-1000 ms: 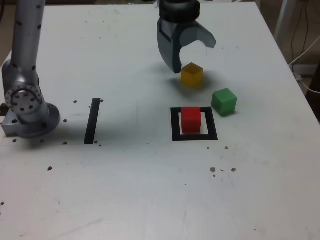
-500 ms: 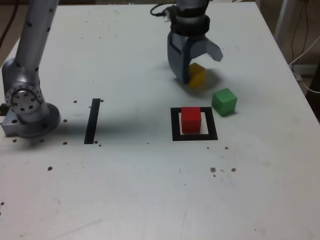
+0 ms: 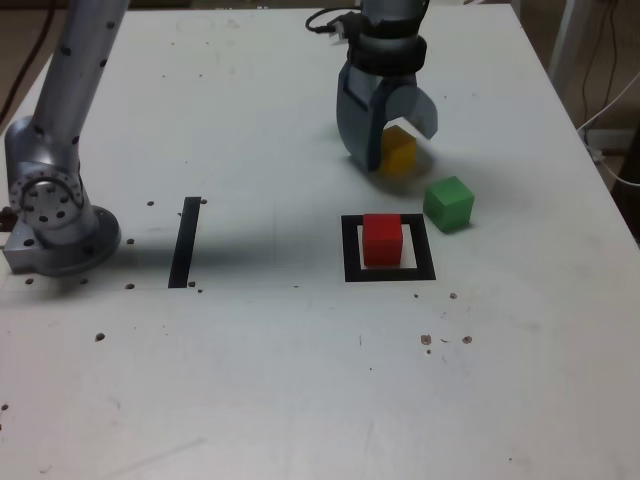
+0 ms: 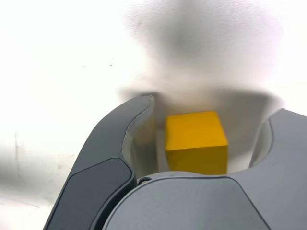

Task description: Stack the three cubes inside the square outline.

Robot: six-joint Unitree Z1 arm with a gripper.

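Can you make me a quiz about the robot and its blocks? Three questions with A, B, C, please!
1. Where is the red block?
A) inside the black square
B) on the black strip
C) between the robot's fingers

2. How many blocks are there?
A) two
B) three
C) five

3. How is the gripper?
A) shut tight with nothing in it
B) holding the green block
C) open around the yellow block

1: A, the red block sits within the black square.
2: B, red, green and yellow.
3: C, gaps show between the gripper and the yellow block.
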